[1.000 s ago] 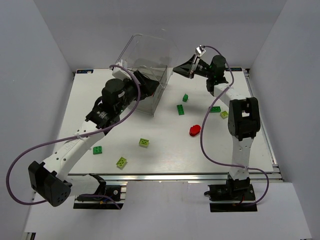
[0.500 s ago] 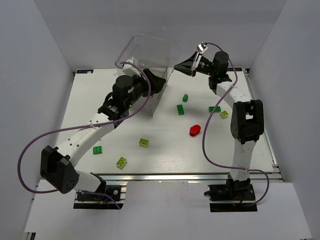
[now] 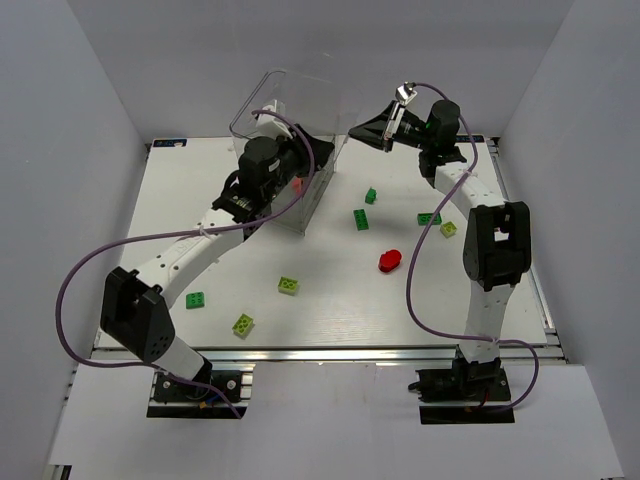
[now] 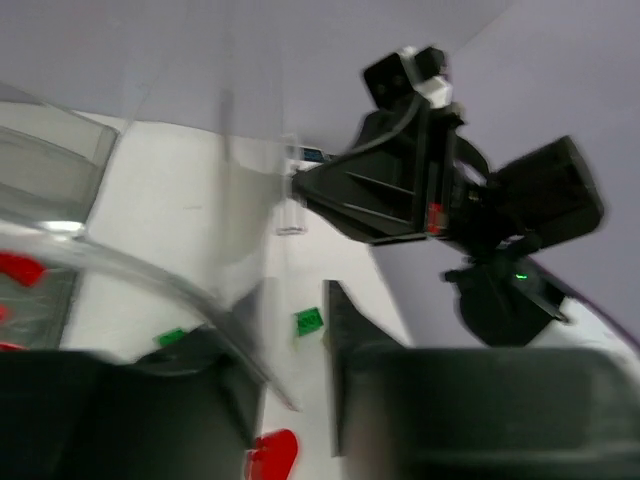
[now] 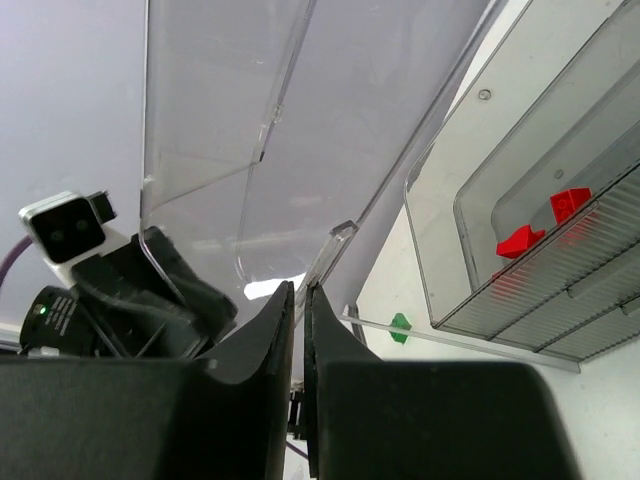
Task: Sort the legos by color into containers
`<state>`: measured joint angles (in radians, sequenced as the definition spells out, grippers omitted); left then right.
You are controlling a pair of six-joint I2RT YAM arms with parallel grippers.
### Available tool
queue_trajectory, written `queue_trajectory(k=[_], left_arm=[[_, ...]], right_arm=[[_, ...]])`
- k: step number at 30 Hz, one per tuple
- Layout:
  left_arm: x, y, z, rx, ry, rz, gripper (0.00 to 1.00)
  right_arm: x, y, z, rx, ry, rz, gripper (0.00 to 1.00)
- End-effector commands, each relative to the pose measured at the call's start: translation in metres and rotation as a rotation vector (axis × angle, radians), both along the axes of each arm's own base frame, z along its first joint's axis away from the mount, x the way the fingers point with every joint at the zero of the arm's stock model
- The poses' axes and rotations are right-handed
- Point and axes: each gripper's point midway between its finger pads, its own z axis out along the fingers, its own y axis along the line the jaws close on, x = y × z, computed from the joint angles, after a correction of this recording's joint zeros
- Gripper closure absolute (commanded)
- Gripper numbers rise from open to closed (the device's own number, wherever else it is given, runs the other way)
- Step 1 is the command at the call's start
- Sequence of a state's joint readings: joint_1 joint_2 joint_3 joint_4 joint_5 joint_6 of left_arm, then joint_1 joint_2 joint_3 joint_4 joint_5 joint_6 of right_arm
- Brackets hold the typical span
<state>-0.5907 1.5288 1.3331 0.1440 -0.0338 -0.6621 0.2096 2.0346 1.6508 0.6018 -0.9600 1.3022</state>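
The clear box of containers [image 3: 318,200] stands at the back left of the table with its rounded lid [image 3: 300,95] raised. My right gripper [image 3: 356,131] [image 5: 300,288] is shut on the lid's edge. My left gripper [image 3: 300,170] [image 4: 290,300] reaches over the box to the lid's edge from the left, jaws apart, the view blurred. A red lego [image 3: 298,183] [image 4: 270,455] shows low between its fingers; contact is unclear. Two red legos [image 5: 520,240] lie in one compartment. On the table lie dark green legos [image 3: 360,219], yellow-green legos [image 3: 288,285] and another red lego [image 3: 389,260].
The legos are scattered from the front left [image 3: 195,300] to the right side [image 3: 448,229]. The right arm [image 3: 490,240] stands upright over the table's right part. Grey walls close in the table on three sides.
The left arm has pushed farther forward over the box to the lid and its jaws have narrowed. A red lego now shows beside its fingers. The right gripper has stayed at the lid.
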Motion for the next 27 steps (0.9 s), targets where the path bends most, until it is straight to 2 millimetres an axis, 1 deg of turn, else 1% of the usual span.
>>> queue_trajectory(k=[1, 2, 3, 4, 5, 7, 8, 10, 11, 12, 13, 14, 15, 16, 17, 18, 19, 20, 21, 22, 23, 24, 25, 26, 27], left_arm=[[-0.004, -0.003, 0.038, -0.06, -0.08, -0.029, 0.69], [-0.003, -0.004, 0.038, -0.064, -0.075, -0.03, 0.74], [-0.003, -0.004, 0.039, -0.067, -0.073, -0.03, 0.8], [-0.003, -0.004, 0.044, -0.071, -0.08, -0.03, 0.82], [-0.002, -0.004, 0.044, -0.071, -0.08, -0.03, 0.86], [-0.003, -0.004, 0.048, -0.077, -0.083, -0.03, 0.87], [-0.002, -0.003, 0.052, -0.081, -0.09, -0.025, 0.88], [-0.002, 0.0, 0.058, -0.085, -0.1, -0.009, 0.88], [-0.002, 0.002, 0.063, -0.092, -0.106, 0.0, 0.88], [-0.002, 0.005, 0.068, -0.098, -0.114, 0.013, 0.88], [0.002, 0.013, 0.071, -0.101, -0.119, 0.045, 0.88], [0.001, 0.015, 0.076, -0.109, -0.13, 0.054, 0.88], [0.0, 0.019, 0.082, -0.119, -0.14, 0.066, 0.88], [0.0, 0.023, 0.087, -0.129, -0.151, 0.087, 0.88], [0.0, 0.025, 0.092, -0.135, -0.158, 0.096, 0.87], [-0.001, 0.029, 0.098, -0.145, -0.168, 0.111, 0.87], [-0.001, 0.03, 0.1, -0.152, -0.169, 0.117, 0.87], [-0.001, 0.032, 0.105, -0.161, -0.175, 0.126, 0.87], [-0.002, 0.033, 0.11, -0.173, -0.182, 0.13, 0.87], [-0.002, 0.036, 0.114, -0.185, -0.186, 0.139, 0.87], [-0.003, 0.037, 0.118, -0.194, -0.192, 0.145, 0.86], [-0.003, 0.039, 0.122, -0.2, -0.196, 0.151, 0.87], [-0.003, 0.04, 0.125, -0.204, -0.199, 0.16, 0.87], [-0.003, 0.041, 0.126, -0.206, -0.199, 0.164, 0.87], [-0.004, 0.043, 0.133, -0.213, -0.201, 0.169, 0.87]], right_arm=[[-0.025, 0.001, 0.057, 0.019, -0.2, 0.026, 0.95], [-0.024, 0.001, 0.056, 0.017, -0.2, 0.024, 0.9], [-0.024, 0.0, 0.055, 0.016, -0.199, 0.023, 0.88], [-0.024, -0.001, 0.055, 0.016, -0.199, 0.021, 0.85], [-0.024, 0.0, 0.054, 0.015, -0.199, 0.024, 0.76], [-0.023, 0.0, 0.053, 0.013, -0.201, 0.022, 0.63], [-0.023, -0.002, 0.053, 0.012, -0.203, 0.02, 0.49], [-0.024, -0.003, 0.052, 0.008, -0.214, 0.025, 0.35], [-0.026, -0.004, 0.052, 0.006, -0.223, 0.03, 0.23], [-0.03, -0.005, 0.049, -0.002, -0.231, 0.042, 0.2], [-0.03, -0.01, 0.048, -0.006, -0.248, 0.041, 0.13], [-0.032, -0.011, 0.045, -0.011, -0.261, 0.052, 0.11], [-0.039, -0.012, 0.037, -0.028, -0.277, 0.087, 0.11], [-0.04, -0.02, 0.034, -0.041, -0.299, 0.086, 0.11], [-0.047, -0.022, 0.024, -0.059, -0.309, 0.121, 0.11], [-0.049, -0.025, 0.017, -0.095, -0.413, 0.129, 0.12], [-0.054, -0.028, 0.008, -0.131, -0.401, 0.15, 0.14], [-0.058, -0.029, -0.001, -0.169, -0.433, 0.169, 0.14], [-0.059, -0.031, -0.004, -0.212, -0.491, 0.166, 0.14], [-0.065, -0.036, -0.022, -0.313, -0.605, 0.177, 0.14], [-0.064, -0.039, -0.031, -0.383, -0.659, 0.167, 0.13], [-0.069, -0.04, -0.031, -0.429, -0.748, 0.179, 0.12], [-0.073, -0.045, -0.047, -0.491, -0.846, 0.211, 0.11], [-0.074, -0.05, -0.056, -0.534, -0.871, 0.219, 0.11], [-0.077, -0.054, -0.067, -0.57, -0.898, 0.241, 0.11]])
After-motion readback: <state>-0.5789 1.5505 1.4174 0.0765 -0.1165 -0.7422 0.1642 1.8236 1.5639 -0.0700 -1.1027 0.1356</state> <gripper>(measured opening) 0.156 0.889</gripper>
